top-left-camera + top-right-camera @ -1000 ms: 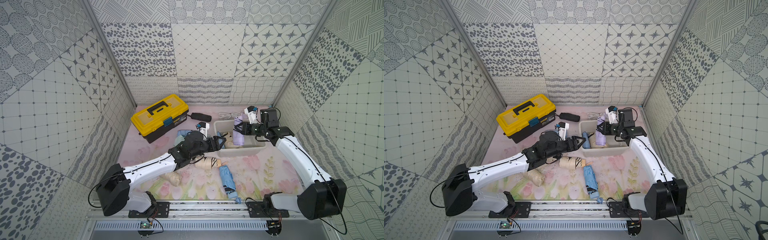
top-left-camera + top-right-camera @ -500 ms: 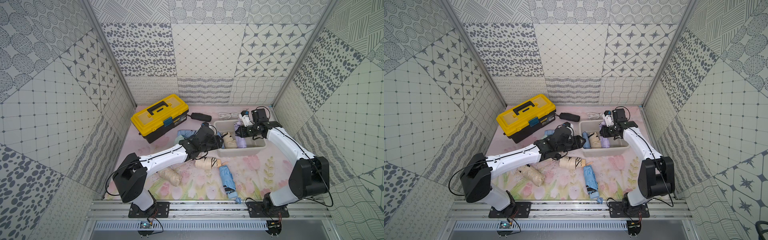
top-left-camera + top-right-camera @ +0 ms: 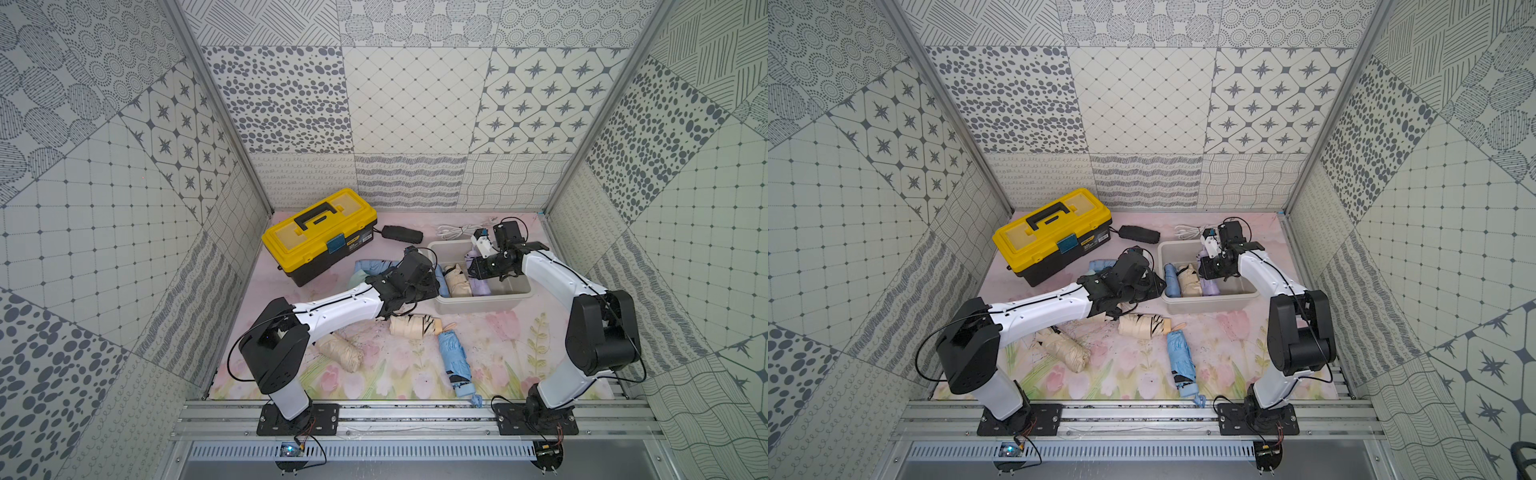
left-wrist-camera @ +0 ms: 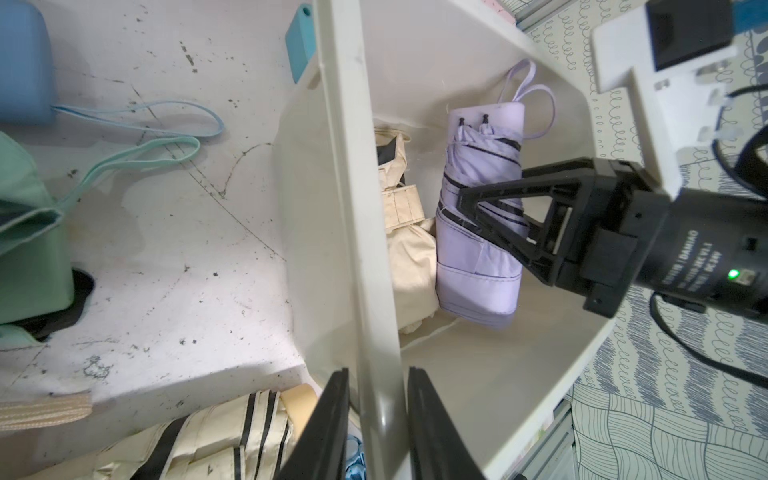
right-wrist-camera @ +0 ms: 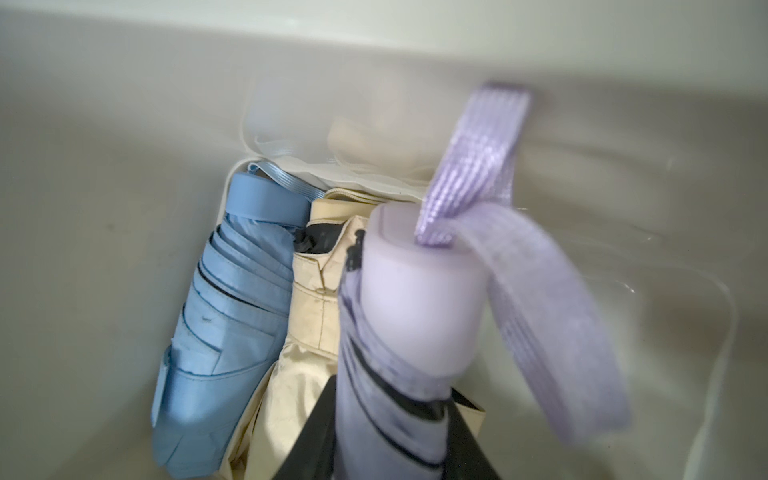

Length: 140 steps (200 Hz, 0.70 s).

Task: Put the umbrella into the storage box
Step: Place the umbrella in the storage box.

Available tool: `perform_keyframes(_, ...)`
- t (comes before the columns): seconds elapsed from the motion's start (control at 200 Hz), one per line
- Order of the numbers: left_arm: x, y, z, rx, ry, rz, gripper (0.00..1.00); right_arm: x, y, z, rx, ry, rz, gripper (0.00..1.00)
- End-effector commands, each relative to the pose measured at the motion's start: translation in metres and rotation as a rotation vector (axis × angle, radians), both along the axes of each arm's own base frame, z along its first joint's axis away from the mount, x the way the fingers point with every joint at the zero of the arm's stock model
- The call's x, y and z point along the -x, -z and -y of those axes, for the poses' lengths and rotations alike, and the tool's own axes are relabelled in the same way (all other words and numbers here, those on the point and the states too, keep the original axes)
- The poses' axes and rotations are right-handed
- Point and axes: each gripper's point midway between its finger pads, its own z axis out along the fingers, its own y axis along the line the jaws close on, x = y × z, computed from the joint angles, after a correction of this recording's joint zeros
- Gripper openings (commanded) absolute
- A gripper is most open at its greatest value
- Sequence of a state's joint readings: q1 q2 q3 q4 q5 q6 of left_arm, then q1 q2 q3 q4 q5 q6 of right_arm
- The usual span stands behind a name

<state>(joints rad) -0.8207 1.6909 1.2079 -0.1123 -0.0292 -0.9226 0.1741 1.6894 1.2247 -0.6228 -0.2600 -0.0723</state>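
Here we are inside the storage box [image 4: 345, 166]: our right gripper [image 5: 390, 440] clenched round the lilac umbrella [image 4: 478, 266], down in the tub at 3 o'clock of the beige umbrella [image 3: 457, 282]. Our left gripper [image 4: 377, 395] pinches the box's 9 o'clock wall, steadying it. We'd settle the umbrella flat before letting go, strap loop [image 5: 478, 158] inside the rim. It's folded tight, pale lilac, dark-edged pleats, stubby handle.

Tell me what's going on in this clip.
The right gripper holds a lilac umbrella inside the storage box, next to a beige umbrella and a blue umbrella lying there. The left gripper is clamped on the box's side wall, likely steadying it. A striped umbrella and others lie on the mat outside.
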Motion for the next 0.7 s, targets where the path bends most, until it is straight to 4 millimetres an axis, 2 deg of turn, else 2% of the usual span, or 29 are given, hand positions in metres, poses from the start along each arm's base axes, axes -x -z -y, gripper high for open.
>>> perform_keyframes(0.0, -0.003, 0.002, 0.000, -0.007, 0.001, -0.009, 0.25, -0.013, 0.005, -0.001, 0.005, -0.013, 0.051, 0.20)
perform_keyframes(0.265, -0.002, 0.002, -0.001, -0.027, 0.002, -0.018, 0.18, -0.010, 0.036, -0.003, 0.000, 0.011, -0.003, 0.19)
perform_keyframes(0.45, 0.000, -0.002, -0.008, -0.041, -0.010, -0.014, 0.17, -0.003, 0.046, -0.030, -0.116, 0.005, -0.056, 0.19)
perform_keyframes(0.57, 0.002, -0.005, -0.012, -0.055, -0.011, -0.012, 0.17, 0.000, 0.044, -0.050, -0.254, 0.020, -0.080, 0.20)
perform_keyframes(0.695, 0.004, -0.005, -0.017, -0.063, -0.018, -0.009, 0.17, -0.002, 0.046, -0.054, -0.297, 0.050, -0.089, 0.28)
